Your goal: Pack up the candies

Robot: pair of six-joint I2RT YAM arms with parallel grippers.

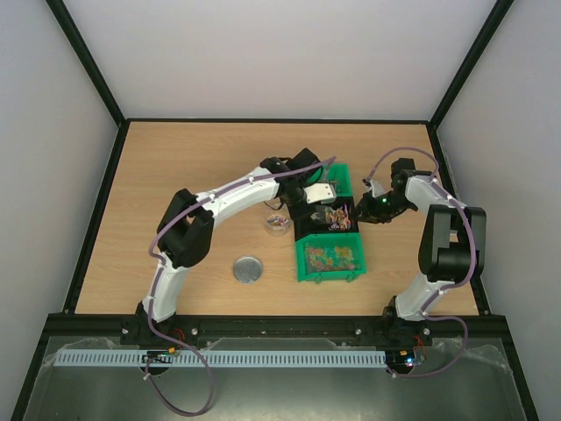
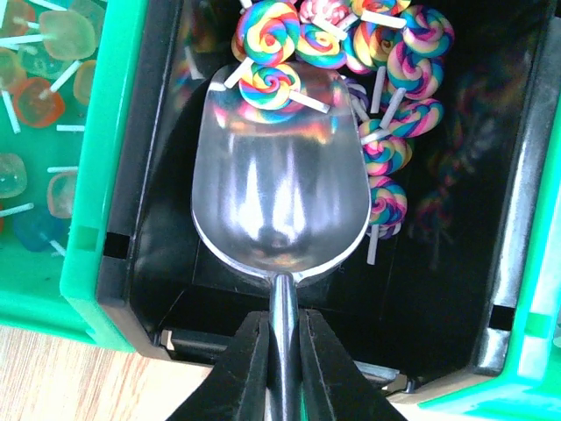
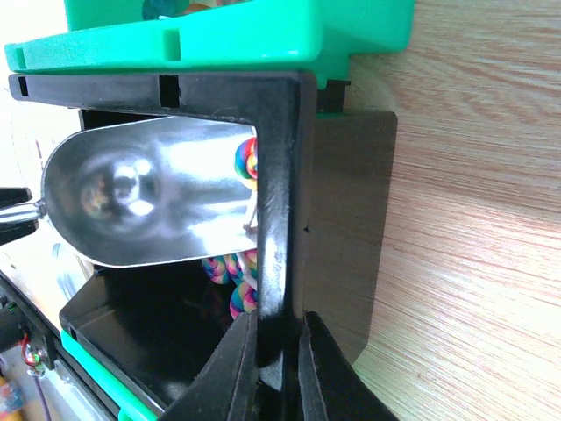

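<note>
Status: scoop (image 2: 280, 189) held in black bin (image 2: 145, 219) among lollipops (image 2: 386, 53).
Handle is pinched by left claw (image 2: 282, 333); bin wall is clamped by right claw (image 3: 280, 338).

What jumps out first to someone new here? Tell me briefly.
A shiny metal scoop lies in the black bin mid-table, its lip among rainbow swirl lollipops, one resting on it; the left jaws pinch its handle. The right jaws clamp that bin's wall. A green bin of translucent lollipops sits just nearer the arms.
</note>
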